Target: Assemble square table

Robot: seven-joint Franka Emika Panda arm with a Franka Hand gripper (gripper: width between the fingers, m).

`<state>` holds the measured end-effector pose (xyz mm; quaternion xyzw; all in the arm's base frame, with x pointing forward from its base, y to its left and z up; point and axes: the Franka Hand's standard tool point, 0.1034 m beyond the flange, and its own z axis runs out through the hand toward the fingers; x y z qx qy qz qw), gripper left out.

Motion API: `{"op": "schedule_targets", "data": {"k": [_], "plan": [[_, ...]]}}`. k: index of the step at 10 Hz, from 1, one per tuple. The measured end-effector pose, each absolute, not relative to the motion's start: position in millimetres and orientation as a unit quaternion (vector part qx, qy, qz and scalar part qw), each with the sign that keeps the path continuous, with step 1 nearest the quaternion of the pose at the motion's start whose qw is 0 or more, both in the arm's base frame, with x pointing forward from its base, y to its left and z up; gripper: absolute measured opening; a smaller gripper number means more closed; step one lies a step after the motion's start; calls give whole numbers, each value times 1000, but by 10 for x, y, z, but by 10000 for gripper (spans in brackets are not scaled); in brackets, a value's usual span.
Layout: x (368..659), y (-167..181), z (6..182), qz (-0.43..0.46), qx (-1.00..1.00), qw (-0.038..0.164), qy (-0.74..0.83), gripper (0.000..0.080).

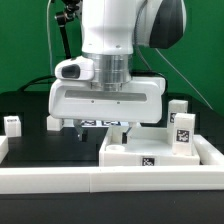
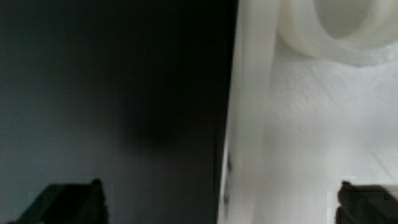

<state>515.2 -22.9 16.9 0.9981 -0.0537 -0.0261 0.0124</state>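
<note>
White tabletop [image 1: 150, 150] at lower centre; two legs [image 1: 12, 124] stand loose at far left and two in its right corners, so we judge assembly about half done. Gripper [image 2: 219, 200] stands wide astride its edge, clamping nothing.

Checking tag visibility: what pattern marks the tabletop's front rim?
A black-and-white square tag on the white tabletop rim; exterior view shows it best.
</note>
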Motion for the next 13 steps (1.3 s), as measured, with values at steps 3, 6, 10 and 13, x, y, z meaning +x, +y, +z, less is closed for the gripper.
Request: {"op": "schedule_targets", "data": {"k": [3, 6, 10, 13], "plan": [[5150, -231, 166, -26, 998, 13, -54, 439], [5155, -232, 169, -26, 998, 13, -54, 94], [5157, -232, 170, -26, 998, 13, -54, 59], [5157, -232, 170, -26, 998, 13, -54, 60]]}}
